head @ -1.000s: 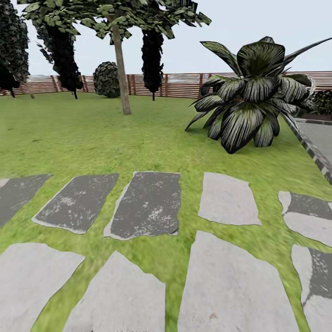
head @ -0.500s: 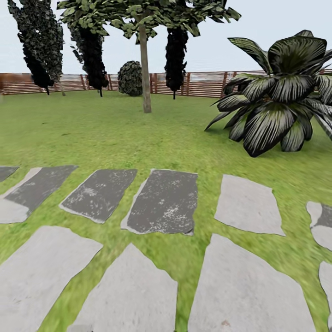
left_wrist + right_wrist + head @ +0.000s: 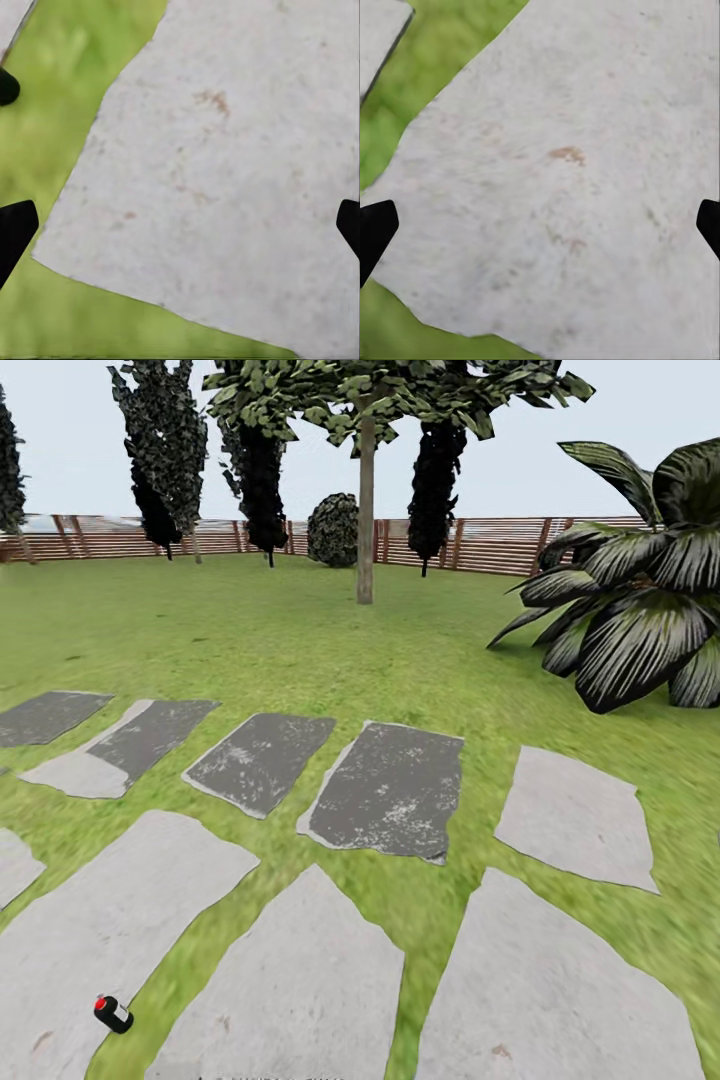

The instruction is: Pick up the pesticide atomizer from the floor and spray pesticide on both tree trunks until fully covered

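Nearest the robot, at the lower left of the head view, the pesticide atomizer stood upright on the floor, in a strip of grass at the edge of a pale grey paving slab. It was a small dark canister with a white band and a red cap.

Below the arms, each wrist view looked down on pale slab and grass. The left tool had its two dark fingertips at opposite edges of the frame, spread wide with nothing between them, over a pale slab bordered by grass. A small dark shape sat on the grass at that frame's edge; what it was could not be told. The right tool was likewise spread wide and empty above another pale slab.

Farther out, a row of darker slabs crossed the lawn, and beyond them the grass ran open. At the right edge stood a broad-leaved striped plant. Past the middle of the lawn rose a tree with a bare straight grey-beige trunk and blocky foliage above. Behind it stood dark narrow conifers and a round bush, close to the brown slatted fence that closed the garden's far side.
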Available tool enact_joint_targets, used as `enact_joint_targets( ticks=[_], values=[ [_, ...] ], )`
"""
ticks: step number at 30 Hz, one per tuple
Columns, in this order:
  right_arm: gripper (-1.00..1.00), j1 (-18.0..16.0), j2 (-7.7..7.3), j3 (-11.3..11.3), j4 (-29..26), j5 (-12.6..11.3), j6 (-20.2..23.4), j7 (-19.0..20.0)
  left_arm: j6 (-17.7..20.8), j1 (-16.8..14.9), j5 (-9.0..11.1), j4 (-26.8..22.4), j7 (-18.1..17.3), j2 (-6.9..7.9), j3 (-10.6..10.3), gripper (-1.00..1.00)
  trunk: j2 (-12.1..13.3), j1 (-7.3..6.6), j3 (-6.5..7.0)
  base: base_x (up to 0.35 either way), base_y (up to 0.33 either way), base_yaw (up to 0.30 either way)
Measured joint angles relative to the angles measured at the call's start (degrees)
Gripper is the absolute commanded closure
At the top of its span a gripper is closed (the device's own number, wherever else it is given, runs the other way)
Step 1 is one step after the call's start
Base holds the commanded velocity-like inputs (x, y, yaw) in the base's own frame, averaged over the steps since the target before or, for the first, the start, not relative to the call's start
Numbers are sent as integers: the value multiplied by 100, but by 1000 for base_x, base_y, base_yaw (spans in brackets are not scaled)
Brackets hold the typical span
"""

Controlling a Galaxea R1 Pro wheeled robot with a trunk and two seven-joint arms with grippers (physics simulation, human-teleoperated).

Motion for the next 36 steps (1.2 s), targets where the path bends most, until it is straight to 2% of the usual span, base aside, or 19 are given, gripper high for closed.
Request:
enact_joint_targets(
  ticks=[21, 36],
  values=[
    [-100, 0, 2, 0, -17, -3, 0, 2, 9, 0, 0, 0, 0, 9, 8, -100, 0, 0, 0, -1, 0, 278],
    [-100, 0, 0, 0, -17, -2, 0, 2, 9, 0, 0, 0, 0, 9, 9, -100, 0, 0, 0, -110, 101, 278]
  ],
)
